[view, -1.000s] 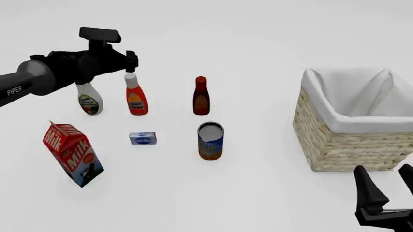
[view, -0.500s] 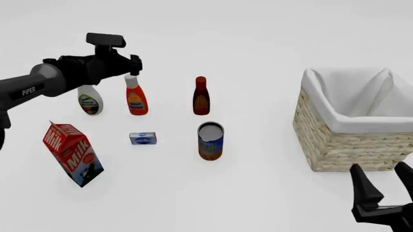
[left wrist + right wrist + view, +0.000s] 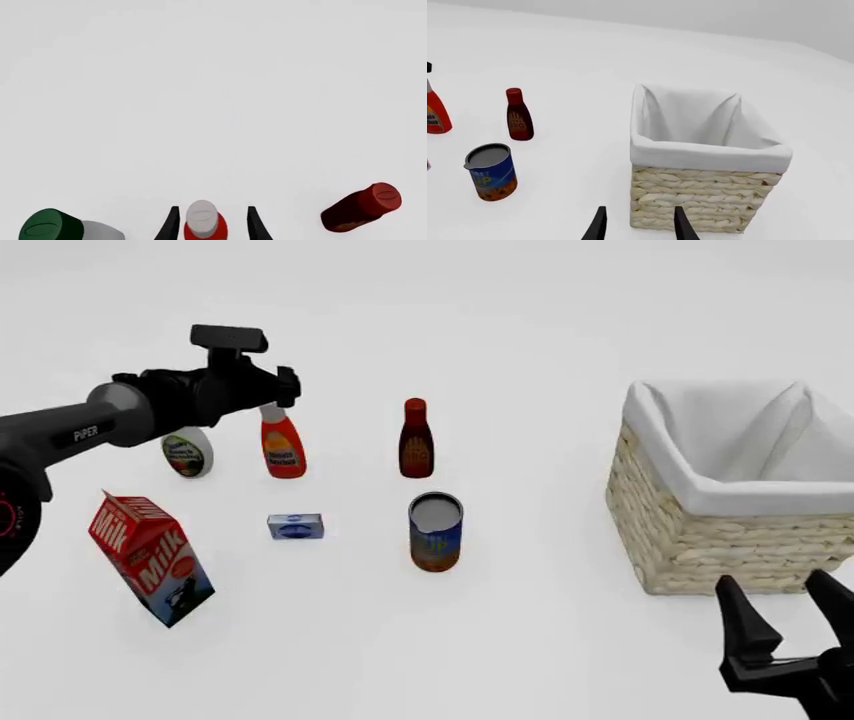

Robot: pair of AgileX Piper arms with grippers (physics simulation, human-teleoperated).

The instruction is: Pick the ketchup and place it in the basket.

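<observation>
My left gripper [image 3: 278, 400] has advanced from beside the white bottle [image 3: 186, 454] to directly over the ketchup [image 3: 282, 445], its cap now between my spread fingers. My right gripper [image 3: 785, 610] has risen slightly.

The left arm reached in from the left edge of the front view toward the upper left, its wrist about level and its tool [image 3: 283, 392] pointing right. In the left wrist view, that tool's two dark fingers [image 3: 169, 226] stood apart. The right tool [image 3: 787, 625] rose at the lower right corner, fingers upright and spread.
</observation>
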